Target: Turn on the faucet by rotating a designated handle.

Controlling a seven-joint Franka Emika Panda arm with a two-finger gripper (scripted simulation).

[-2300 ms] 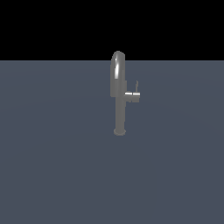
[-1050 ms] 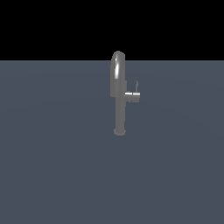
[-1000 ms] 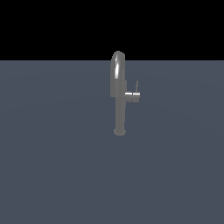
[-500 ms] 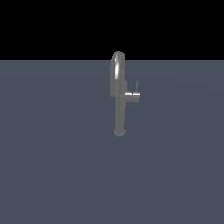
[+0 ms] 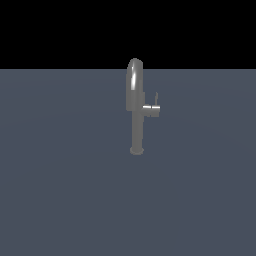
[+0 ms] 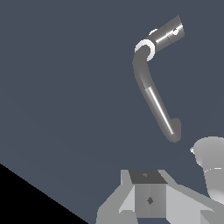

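The faucet (image 5: 136, 115) is a tall slim grey metal column with an arched spout, standing upright on a small round base. The handle (image 5: 151, 110) is a short grey stub jutting from the column toward the exterior view's right, with a thin lever rod pointing up at its end. No arm or gripper shows in the exterior view. The wrist view looks down on the faucet (image 6: 153, 100) and the handle (image 6: 168, 33). My gripper (image 6: 151, 216) shows at the frame's edge, apart from the faucet, jaws closed and empty.
The faucet stands on a plain dark blue-grey floor (image 5: 65, 190) with a black background behind it. A rounded light grey body (image 6: 214, 168), seemingly part of my arm, shows beside the gripper in the wrist view.
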